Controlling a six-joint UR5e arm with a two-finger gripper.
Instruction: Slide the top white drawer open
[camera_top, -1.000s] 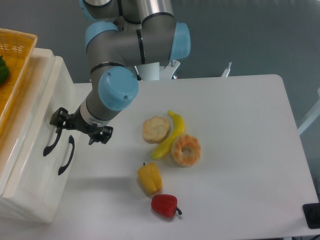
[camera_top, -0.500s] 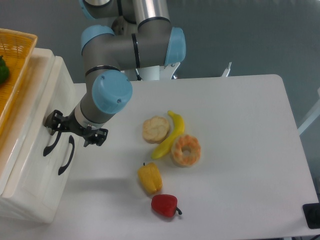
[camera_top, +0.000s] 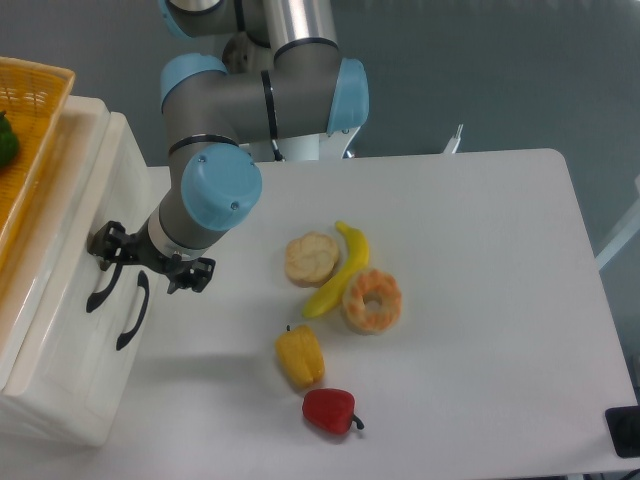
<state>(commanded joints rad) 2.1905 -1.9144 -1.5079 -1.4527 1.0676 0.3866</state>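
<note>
The white drawer unit (camera_top: 60, 340) stands at the table's left edge, its front facing right. The top white drawer (camera_top: 75, 265) is closed; its black arched handle (camera_top: 100, 290) is the left one of two. The lower twin drawer's handle (camera_top: 133, 312) is just to its right. My gripper (camera_top: 150, 262) is at the drawer front, right above the upper ends of both handles. Its fingers (camera_top: 104, 244) are spread apart, open, and hold nothing. Whether a finger touches the top handle I cannot tell.
An orange wicker basket (camera_top: 30, 150) sits on top of the unit. On the table (camera_top: 480, 300) lie a bread roll (camera_top: 311, 258), a banana (camera_top: 340, 270), a doughnut (camera_top: 372, 300), a yellow pepper (camera_top: 300, 356) and a red pepper (camera_top: 330, 411).
The gripper has moved slightly left at the drawer front, over the handle tops. Almost all of that move came in the first half second. The drawers have not moved.
</note>
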